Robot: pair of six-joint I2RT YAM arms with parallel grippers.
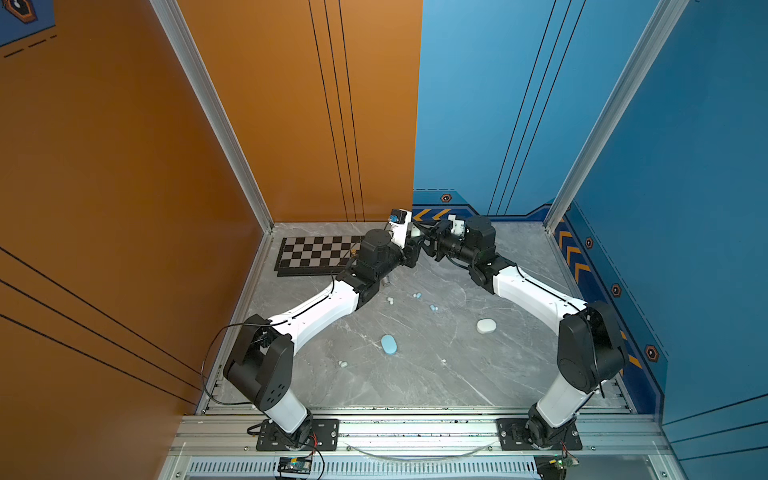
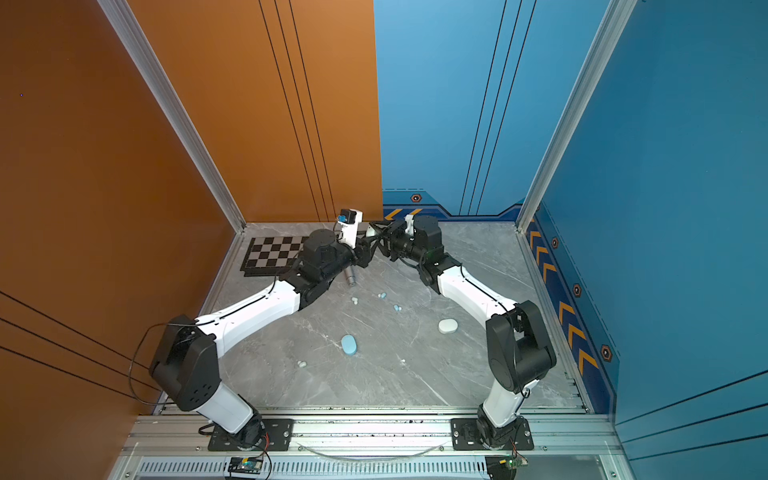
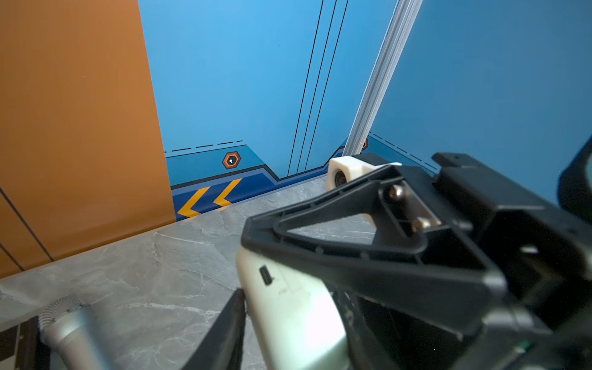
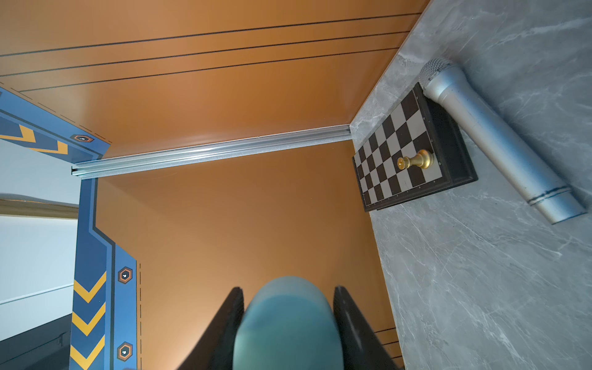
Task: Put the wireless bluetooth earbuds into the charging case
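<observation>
Mint earbuds on grey table, just near-left of blue case. White earbuds, blue earbud, second blue earbud lie beyond blue case, apart from it. White case on table right of blue case. Pale mint case held above table, well beyond blue case, clamped between right gripper fingers. Left gripper at same case: one finger on each side of it, but cannot tell whether it grips. Microphone and chessboard with gold pawn far-left beyond blue case.
</observation>
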